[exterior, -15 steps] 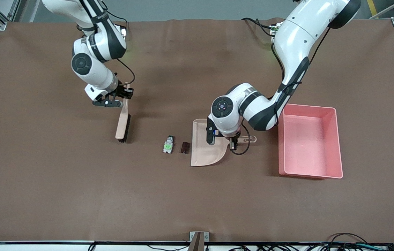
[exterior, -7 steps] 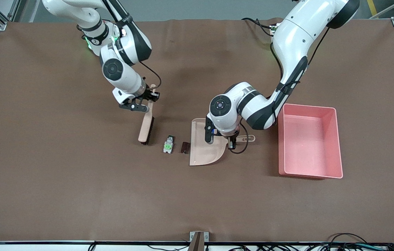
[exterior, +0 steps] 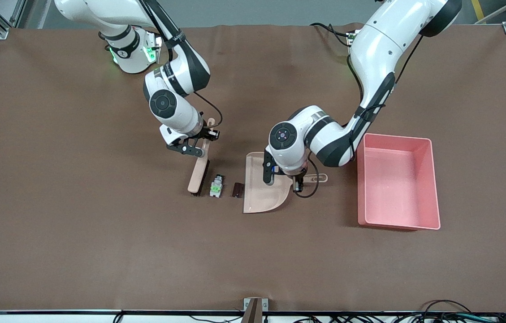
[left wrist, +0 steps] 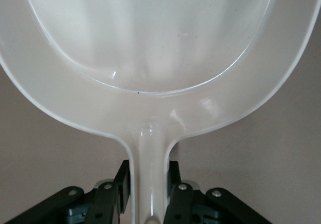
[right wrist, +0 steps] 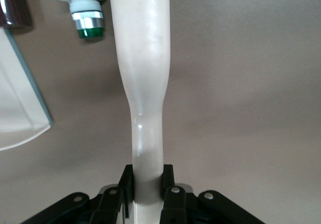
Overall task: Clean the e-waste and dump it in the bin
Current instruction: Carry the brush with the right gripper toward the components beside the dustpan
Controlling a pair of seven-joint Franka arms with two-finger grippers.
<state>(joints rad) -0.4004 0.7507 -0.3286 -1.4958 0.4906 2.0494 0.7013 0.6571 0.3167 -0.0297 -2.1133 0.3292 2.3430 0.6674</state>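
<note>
The e-waste lies mid-table: a white-and-green component (exterior: 216, 186) (right wrist: 85, 3) and, beside it, a small dark block (exterior: 237, 189) (right wrist: 12, 5). My right gripper (exterior: 206, 137) (right wrist: 147, 176) is shut on the handle of a beige brush (exterior: 199, 172) (right wrist: 143, 58), whose head stands just beside the component, on the side toward the right arm's end. My left gripper (exterior: 300, 179) (left wrist: 149, 179) is shut on the handle of the beige dustpan (exterior: 259, 197) (left wrist: 150, 43), whose open lip lies next to the dark block. The pink bin (exterior: 396, 188) stands beside the dustpan, toward the left arm's end.
A brown cloth (exterior: 100, 251) covers the whole table. A small bracket (exterior: 253, 307) sits at the table edge nearest the front camera. The left arm's forearm passes by the bin's corner.
My right arm has carried the brush toward the left arm's end and down beside the component. The dustpan has shifted slightly toward the dark block.
</note>
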